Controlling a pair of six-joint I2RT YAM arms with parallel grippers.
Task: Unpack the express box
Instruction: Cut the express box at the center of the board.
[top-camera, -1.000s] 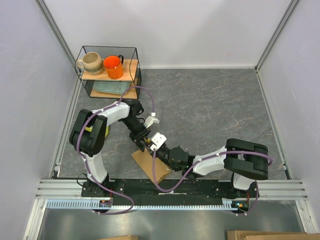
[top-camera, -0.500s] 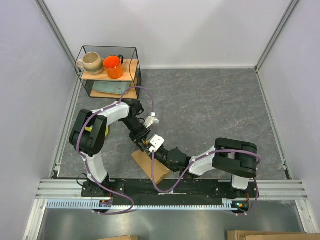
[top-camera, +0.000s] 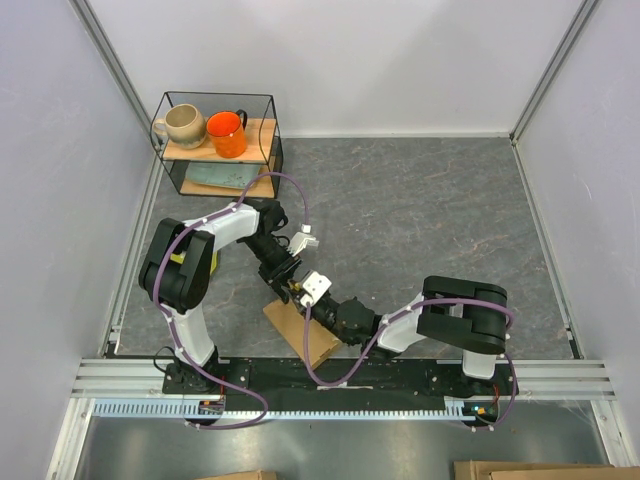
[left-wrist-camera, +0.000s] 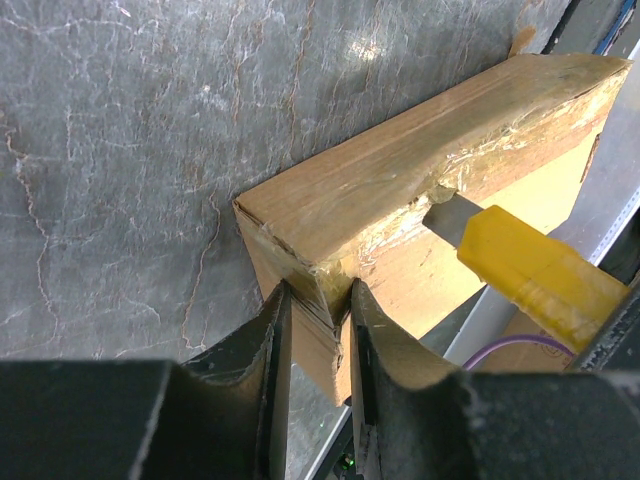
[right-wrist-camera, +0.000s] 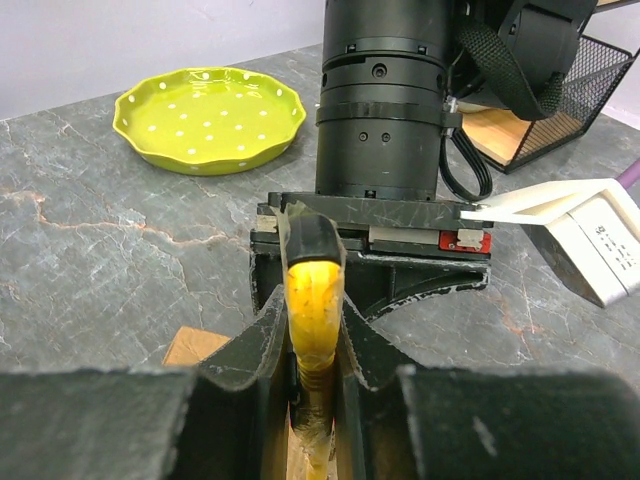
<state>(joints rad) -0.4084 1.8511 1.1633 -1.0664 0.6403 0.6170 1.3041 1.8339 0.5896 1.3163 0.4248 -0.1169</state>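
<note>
The express box, brown cardboard with clear tape, stands tilted on edge near the table's front. In the left wrist view my left gripper is shut on a corner of the box. My right gripper is shut on a yellow utility knife. The knife points its blade at the taped upper edge of the box, touching the tape. In the top view the left gripper and the right gripper meet right over the box.
A green dotted plate lies on the table behind the left wrist. A black wire rack at the back left holds a beige mug and an orange mug. The front rail runs just in front of the box.
The right arm's elbow has swung left and its gripper with the knife has slid a little left along the box. The left gripper still holds the box.
</note>
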